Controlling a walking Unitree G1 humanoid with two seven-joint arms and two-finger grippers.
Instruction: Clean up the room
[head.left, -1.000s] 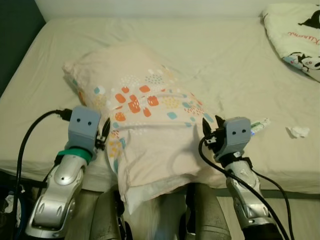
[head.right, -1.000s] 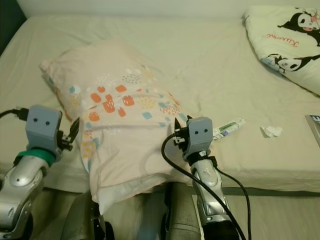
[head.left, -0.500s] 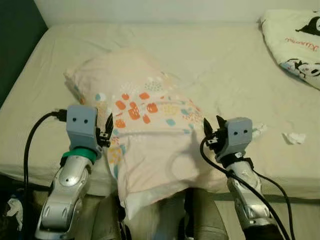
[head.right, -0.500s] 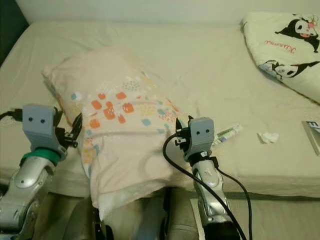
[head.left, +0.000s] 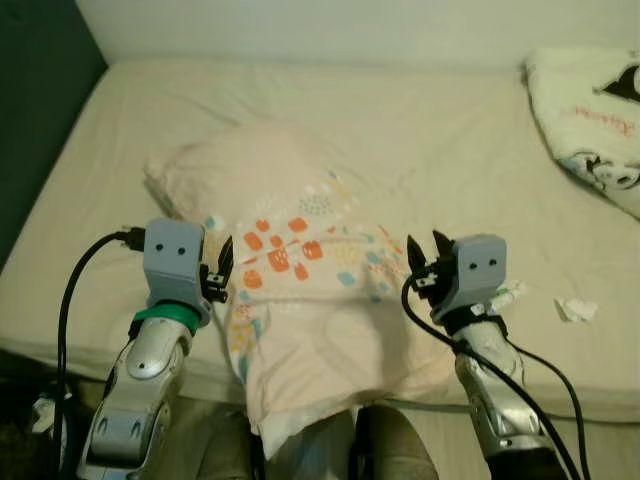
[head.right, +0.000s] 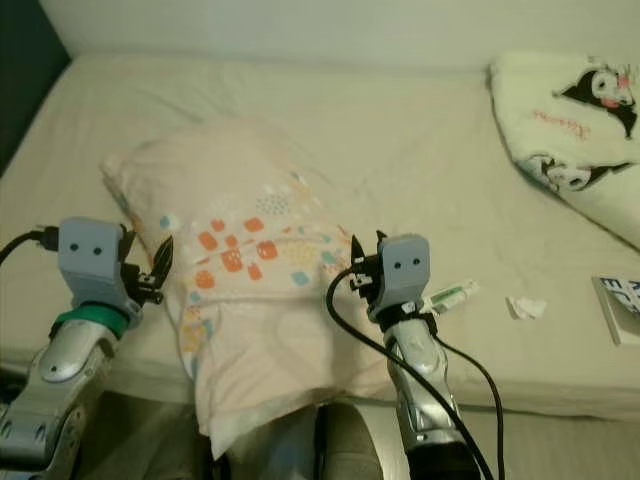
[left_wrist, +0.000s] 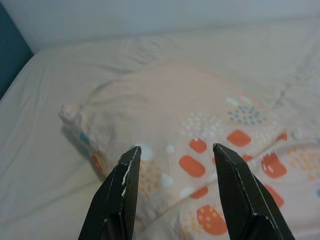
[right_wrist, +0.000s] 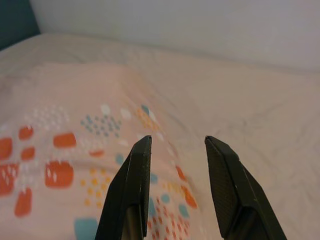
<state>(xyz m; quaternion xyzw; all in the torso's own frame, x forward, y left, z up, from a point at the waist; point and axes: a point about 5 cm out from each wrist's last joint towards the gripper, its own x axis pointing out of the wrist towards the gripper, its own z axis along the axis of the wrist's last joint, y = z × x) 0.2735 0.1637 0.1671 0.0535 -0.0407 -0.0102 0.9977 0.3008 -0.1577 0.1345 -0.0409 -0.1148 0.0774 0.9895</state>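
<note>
Pillow (head.left: 300, 290) overhangs the bed (head.left: 450, 130) edge between both spread pincers, left (head.left: 221, 268) and right (head.left: 424, 262), tube (head.right: 447, 295) beside

Both arms raised forward, left gripper (head.left: 222, 266) and right gripper (head.left: 423, 257) level, fingers apart, near side.

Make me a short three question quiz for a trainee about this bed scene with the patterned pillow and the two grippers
1. True or false: the peach pillow with orange and teal spots hangs over the bed's near edge.
2. Which gripper is nearer the small tube: (a) left gripper, (b) right gripper?
3. Fill in: both grippers' fingers are ____.

Key: 1 true; 2 b; 3 open, with a clear gap between the fingers in each wrist view.
</note>
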